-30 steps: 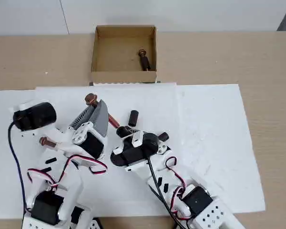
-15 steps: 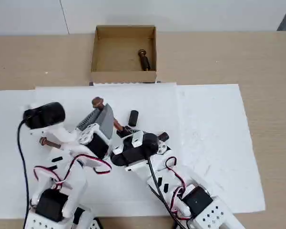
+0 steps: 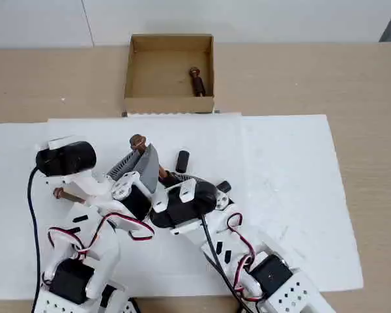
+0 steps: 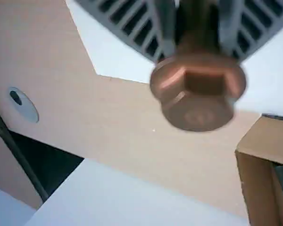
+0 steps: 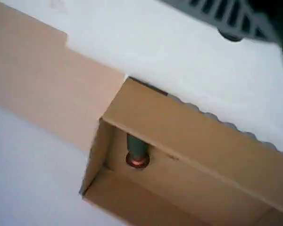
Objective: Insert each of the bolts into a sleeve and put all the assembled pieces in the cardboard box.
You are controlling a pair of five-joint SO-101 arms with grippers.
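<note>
Cardboard box (image 3: 169,104) sits open-topped at the far side of the bench (image 3: 352,78), approx. mid-width. Its near wall is right up against the far edge of the white paper sheet (image 3: 287,169). Inside is one assembled piece (image 3: 196,81), a copper bolt head on a dark sleeve body. It lies by the box's right wall, nearer the front right corner; rest of the floor is bare cardboard. The right wrist view looks into the box (image 5: 193,141) too, w/ that piece (image 5: 137,151) tucked against the inside of a wall.

Left gripper (image 3: 141,155) is over the sheet, near its far edge and left of centre, and it's pinching a bolt (image 3: 138,141). The hex head sticks out past the tips towards the box, and the shank runs back between the grey ribbed fingers (image 4: 127,21). Close up, the bolt head (image 4: 198,92) sits square in the clamp, w/ a box corner (image 4: 262,150) beyond.

Right gripper (image 3: 174,177) is just beside the left one, mid-sheet. It's hidden under its own wrist, so can't tell if it's spread or pinched.

A loose sleeve (image 3: 182,160) is on the sheet between the grippers and the box. A second bolt (image 3: 63,193) lies towards the sheet's left edge, by the left arm.
</note>
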